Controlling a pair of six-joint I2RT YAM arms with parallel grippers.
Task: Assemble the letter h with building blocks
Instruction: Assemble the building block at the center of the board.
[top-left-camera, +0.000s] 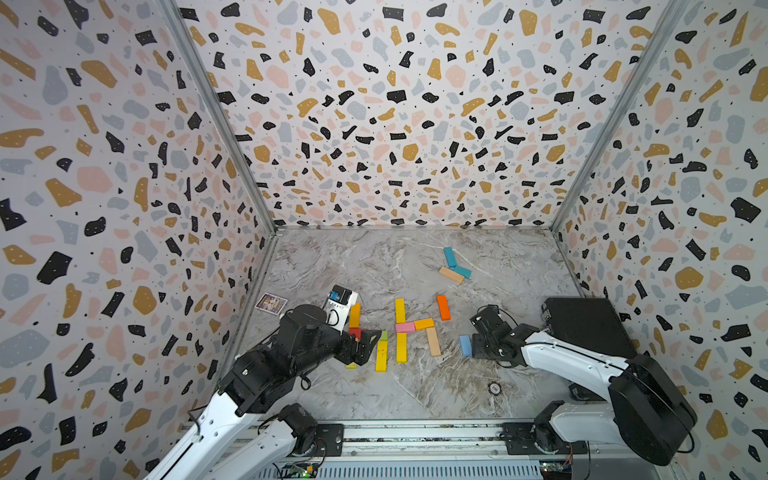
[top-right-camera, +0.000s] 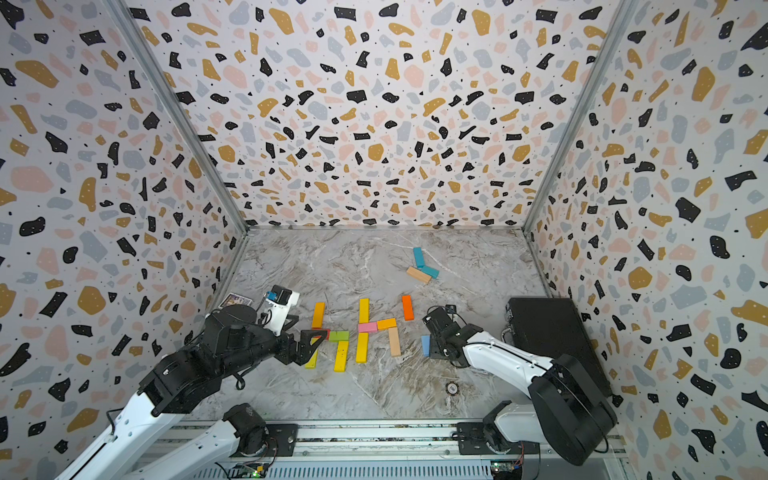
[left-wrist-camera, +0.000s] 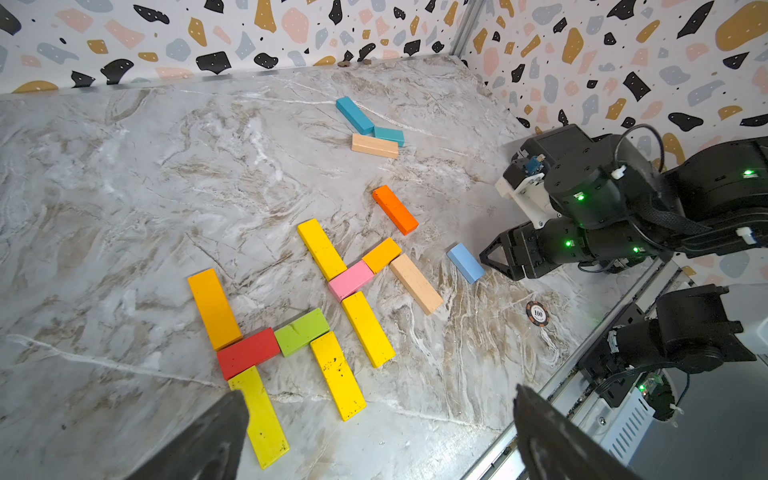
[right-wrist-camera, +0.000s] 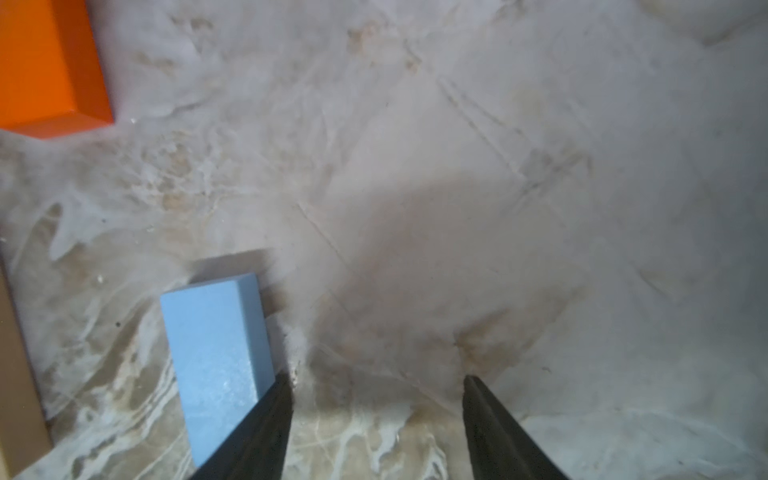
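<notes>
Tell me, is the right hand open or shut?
Open: the right hand shows fingers apart, bare table between, light blue block outside.

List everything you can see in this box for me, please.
Left letter's blocks: five; orange, red, green, two yellow; table's left.
Middle letter's blocks: five; two yellow, pink, orange, tan; centre.
Loose blocks: five; orange, light blue, two teal, tan; right and back.
Picture card: one, printed, far left.
Round chip: one, dark-rimmed, front right.
Box: one, black, right edge.
Left gripper: one, black, open above left letter.
Right gripper: one, black, open, empty, beside light blue block.
</notes>
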